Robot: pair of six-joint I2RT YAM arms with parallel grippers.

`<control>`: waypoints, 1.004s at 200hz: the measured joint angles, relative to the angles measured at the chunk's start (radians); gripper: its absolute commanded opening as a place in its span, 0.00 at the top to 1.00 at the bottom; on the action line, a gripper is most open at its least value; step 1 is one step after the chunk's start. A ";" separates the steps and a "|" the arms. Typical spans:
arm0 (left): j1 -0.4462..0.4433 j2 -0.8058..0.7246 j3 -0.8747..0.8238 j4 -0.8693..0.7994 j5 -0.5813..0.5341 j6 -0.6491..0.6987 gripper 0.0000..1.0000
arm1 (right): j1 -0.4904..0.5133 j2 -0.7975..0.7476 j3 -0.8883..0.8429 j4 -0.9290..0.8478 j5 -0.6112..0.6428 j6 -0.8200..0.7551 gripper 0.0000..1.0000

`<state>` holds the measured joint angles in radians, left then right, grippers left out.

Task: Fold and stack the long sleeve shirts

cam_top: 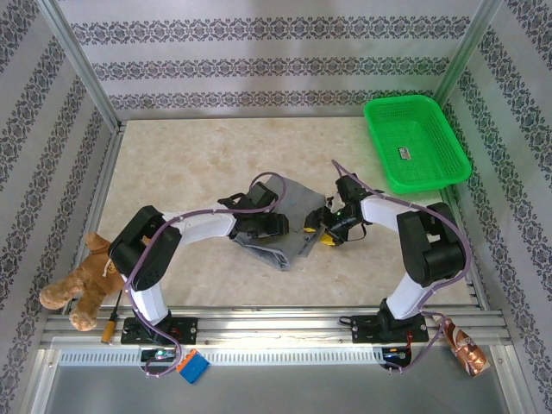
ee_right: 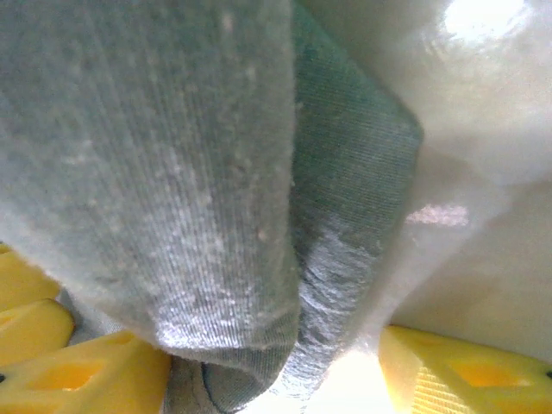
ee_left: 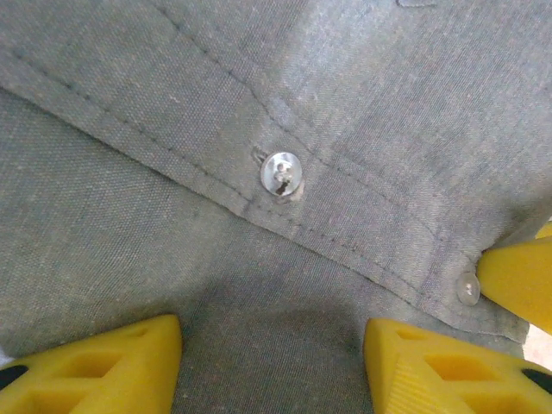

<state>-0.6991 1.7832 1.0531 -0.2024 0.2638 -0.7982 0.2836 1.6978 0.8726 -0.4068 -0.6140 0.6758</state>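
Note:
The grey long sleeve shirt (cam_top: 291,217) lies bunched into a small folded bundle at the middle of the table. My left gripper (cam_top: 264,226) is down over its left part. In the left wrist view its yellow fingers (ee_left: 103,366) stand apart over flat grey fabric (ee_left: 172,216), beside a button (ee_left: 281,172) on the placket, with nothing pinched between them. My right gripper (cam_top: 331,228) is at the bundle's right edge. A thick fold of the shirt (ee_right: 198,216) reaches between its spread yellow fingers (ee_right: 470,371), with a gap on the right side. A yellow fingertip (ee_left: 522,280) of the right gripper shows at the placket's edge.
A green basket (cam_top: 417,142) stands at the back right. A brown plush toy (cam_top: 82,280) lies at the left edge by the left arm's base. A crumpled shiny wrapper (cam_top: 466,347) sits off the table's front right. Patterned walls close in the table.

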 measured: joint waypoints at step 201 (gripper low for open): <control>0.334 -0.660 0.022 -0.200 -0.014 0.183 0.00 | 0.073 -0.113 0.496 -0.453 0.715 -0.294 1.00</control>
<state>-0.3653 1.1229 1.0748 -0.4026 0.2493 -0.6151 0.3565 1.5852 1.3685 -0.8597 0.1009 0.3813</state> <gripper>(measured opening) 0.997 0.055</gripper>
